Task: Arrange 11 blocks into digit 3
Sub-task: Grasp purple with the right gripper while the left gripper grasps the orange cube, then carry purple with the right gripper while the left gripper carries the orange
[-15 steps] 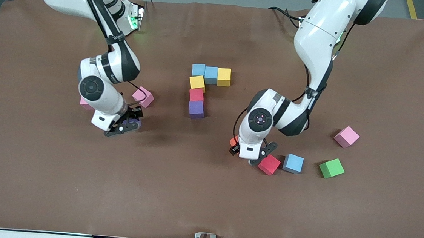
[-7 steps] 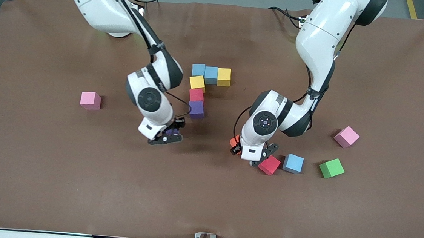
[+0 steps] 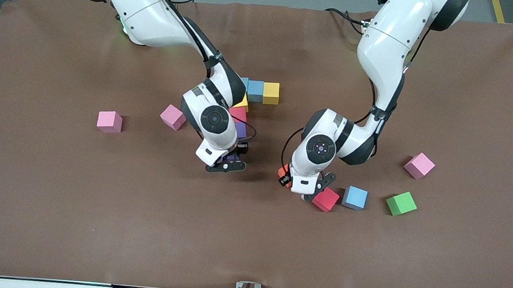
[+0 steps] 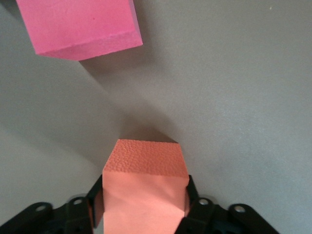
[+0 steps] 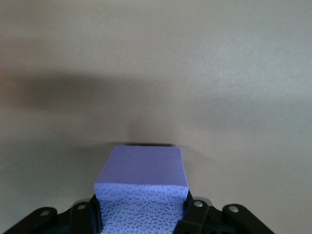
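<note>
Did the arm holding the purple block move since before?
Yes. The right gripper with its purple block travelled from beside the pink cube toward the left arm's end, now just camera-side of the block column.

Brown table [image 3: 50, 201]. On it: partial figure of cubes [image 3: 263, 92]; 3 pink cubes [image 3: 109, 121]; red [image 3: 325, 200], light blue [image 3: 355, 197], green [image 3: 401, 203] cubes near left arm's end.

The right gripper [image 5: 141, 214] holds a purple block [image 5: 142, 187] between its two black fingers [image 5: 87, 217], one pressed on each side of the block. The block's flat face is smooth, its nearer face pebbled (a foam texture). Under it lies the bare table [image 5: 229, 87], with a small dark shadow just past the block's edge and a broad faint one farther out.
</note>
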{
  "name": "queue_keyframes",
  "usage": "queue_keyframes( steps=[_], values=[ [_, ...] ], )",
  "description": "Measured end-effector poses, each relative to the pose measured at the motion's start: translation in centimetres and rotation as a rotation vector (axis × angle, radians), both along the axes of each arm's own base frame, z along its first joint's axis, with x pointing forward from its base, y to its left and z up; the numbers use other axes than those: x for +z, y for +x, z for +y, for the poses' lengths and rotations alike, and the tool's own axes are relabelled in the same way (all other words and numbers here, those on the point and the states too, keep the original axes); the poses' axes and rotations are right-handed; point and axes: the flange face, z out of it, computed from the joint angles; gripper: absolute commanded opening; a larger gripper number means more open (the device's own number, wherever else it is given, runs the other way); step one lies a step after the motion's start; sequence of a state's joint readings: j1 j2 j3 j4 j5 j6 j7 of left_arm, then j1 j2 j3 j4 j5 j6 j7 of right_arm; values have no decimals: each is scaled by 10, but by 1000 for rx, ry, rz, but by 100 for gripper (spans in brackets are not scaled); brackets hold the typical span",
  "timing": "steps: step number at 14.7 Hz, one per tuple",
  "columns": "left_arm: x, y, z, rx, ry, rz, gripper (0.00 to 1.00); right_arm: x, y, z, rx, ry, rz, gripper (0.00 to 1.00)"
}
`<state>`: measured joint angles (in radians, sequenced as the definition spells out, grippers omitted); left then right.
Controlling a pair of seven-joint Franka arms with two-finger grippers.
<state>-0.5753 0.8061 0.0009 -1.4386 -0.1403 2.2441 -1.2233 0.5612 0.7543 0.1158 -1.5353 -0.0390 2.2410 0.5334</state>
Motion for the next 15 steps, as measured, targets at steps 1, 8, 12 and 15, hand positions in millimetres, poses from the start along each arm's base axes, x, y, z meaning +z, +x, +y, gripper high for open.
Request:
queue_keyframes(
  steps=[1,8,12,15],
  values=[
    [1,0,0,0,0,0,26,-3,-3,4,-1,-1,2,30],
    [9,4,-1,3,-8,-11,6,-3,-21,29,35,0,0,32],
    [26,9,5,10,-9,-9,1,-3,-25,33,43,-2,1,32],
    [34,9,6,45,-6,-2,1,-4,-24,32,41,-5,1,32]
  ],
)
